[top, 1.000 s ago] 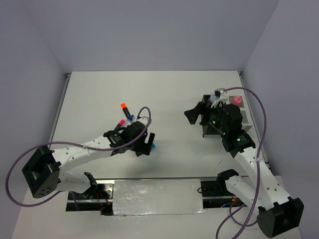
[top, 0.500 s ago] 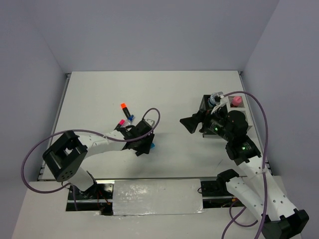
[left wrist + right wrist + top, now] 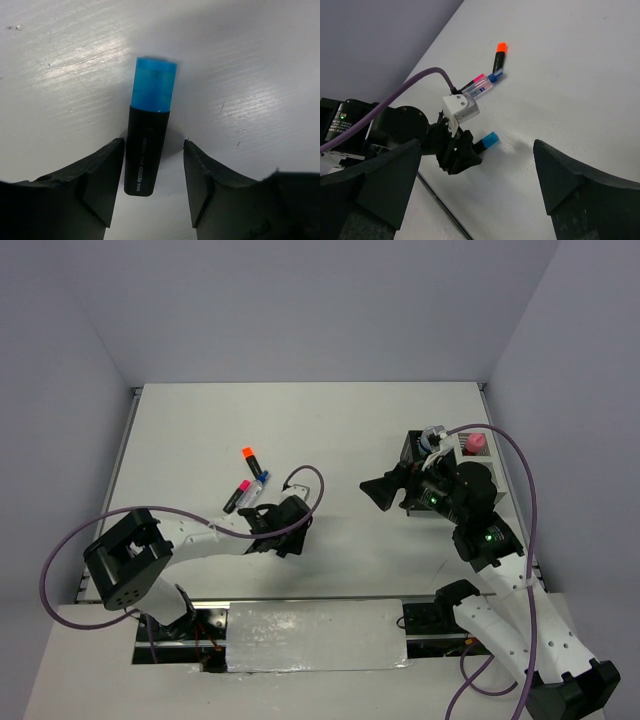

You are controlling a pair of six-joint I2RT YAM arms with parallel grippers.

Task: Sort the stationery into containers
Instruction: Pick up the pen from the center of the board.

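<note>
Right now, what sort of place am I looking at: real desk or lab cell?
Probably a lab robot cell: a white table boxed in by plain walls, a left arm and right arm bolted at its near edge, and just a few props such as the orange-capped marker.

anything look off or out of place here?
Nothing spilled or damaged. The blue-capped marker lies flat between the open jaws of the left gripper, a bit off-centre, nearer one finger. An orange-capped marker, a pink-capped marker and a clear tube lie loose on the table, unsorted.
</note>
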